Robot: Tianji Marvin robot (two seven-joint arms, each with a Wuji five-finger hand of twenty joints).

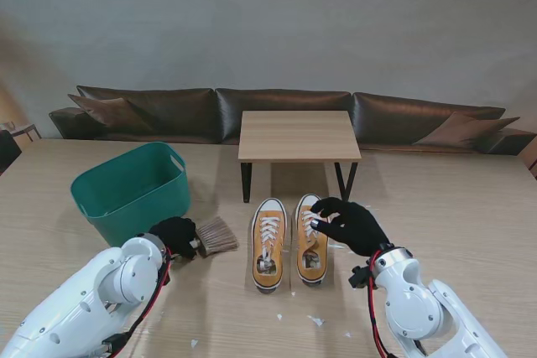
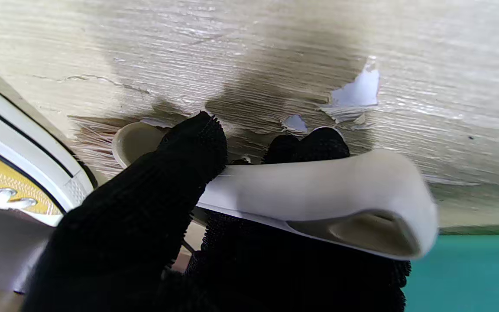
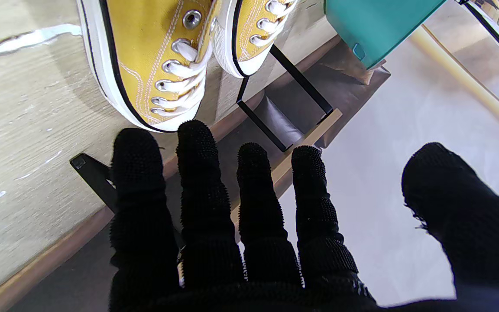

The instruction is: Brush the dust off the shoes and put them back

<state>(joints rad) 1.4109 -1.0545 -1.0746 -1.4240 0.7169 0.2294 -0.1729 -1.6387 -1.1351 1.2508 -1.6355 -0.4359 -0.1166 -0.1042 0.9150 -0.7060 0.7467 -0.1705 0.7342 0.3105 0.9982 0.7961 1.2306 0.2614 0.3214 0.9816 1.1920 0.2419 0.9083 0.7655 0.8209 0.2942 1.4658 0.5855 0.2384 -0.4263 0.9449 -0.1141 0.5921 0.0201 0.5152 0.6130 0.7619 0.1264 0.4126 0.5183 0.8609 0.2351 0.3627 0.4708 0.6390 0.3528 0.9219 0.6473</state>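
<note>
Two yellow shoes sit side by side on the surface (image 1: 470,207), toes pointing away from me toward the small wooden bench (image 1: 299,134). The left shoe (image 1: 268,243) and the right shoe (image 1: 311,239) are just beside each other, and their long sides run straight from me to the bench.

The right robot hand (image 1: 348,224) is at the right shoe, on its outer side, with its fingers reaching over the laces. It is hovering above the shoe, not touching or gripping it. In the right wrist view the fingers (image 3: 206,182) are spread apart and nothing is inside them, so the hand looks loose and empty.

The left robot hand (image 1: 174,235) is on the other side of the shoes, near the left shoe but not touching it. It is wrapped around the white handle of the brush (image 1: 214,236). The brown bristles point toward the left shoe.

So the brush is closest to the left shoe, and I think it needs to go sideways to reach it.

Farther out from the shoes, past the left robot hand, stands a green tub (image 1: 130,190). Small white scraps (image 1: 315,320) lie on the surface nearer to me than the shoes.
</note>
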